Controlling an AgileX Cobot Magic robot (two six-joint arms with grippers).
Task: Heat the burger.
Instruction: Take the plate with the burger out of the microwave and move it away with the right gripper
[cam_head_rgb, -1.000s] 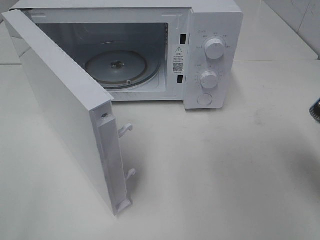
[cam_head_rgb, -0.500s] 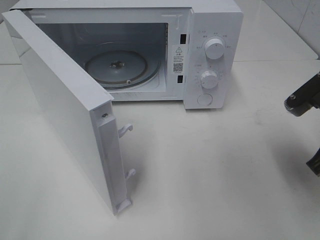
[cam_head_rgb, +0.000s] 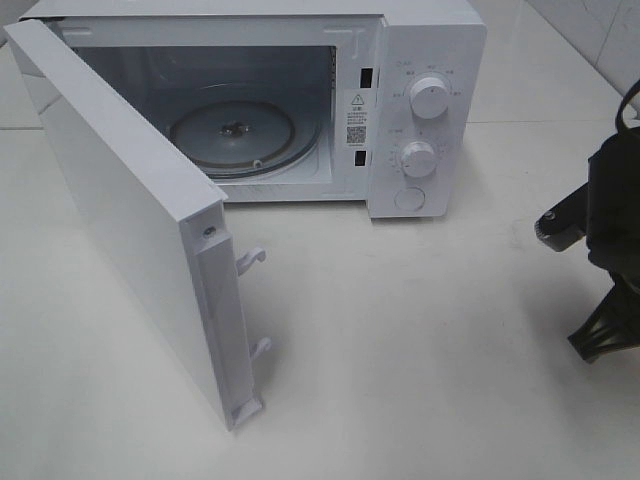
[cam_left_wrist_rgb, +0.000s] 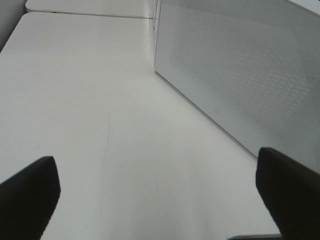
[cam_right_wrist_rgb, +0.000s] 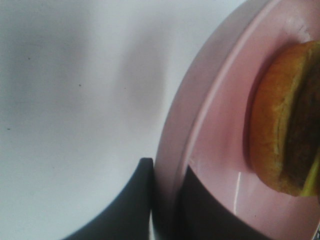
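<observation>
The burger (cam_right_wrist_rgb: 282, 120) lies on a pink plate (cam_right_wrist_rgb: 220, 125); only its golden-brown bun and dark patty edge show, and only in the right wrist view. My right gripper (cam_right_wrist_rgb: 167, 205) is shut on the plate's rim, one finger (cam_right_wrist_rgb: 132, 200) under it and one above. In the high view the right arm (cam_head_rgb: 610, 210) stands at the right edge, and the plate and burger are out of that view. The white microwave (cam_head_rgb: 425, 40) has its door (cam_head_rgb: 120, 200) swung wide open, and the glass turntable (cam_head_rgb: 233, 135) is bare. My left gripper (cam_left_wrist_rgb: 160, 200) is open and empty over the table.
The microwave's two knobs (cam_head_rgb: 430, 97) and door button (cam_head_rgb: 409, 198) face front. The open door reaches far forward on the left. A white perforated panel of the microwave (cam_left_wrist_rgb: 240, 75) stands close beside the left gripper. The white table (cam_head_rgb: 420, 340) spreads in front.
The right arm has moved in from the right edge toward the left, showing more of itself in the high view. The microwave and its door have not moved.
</observation>
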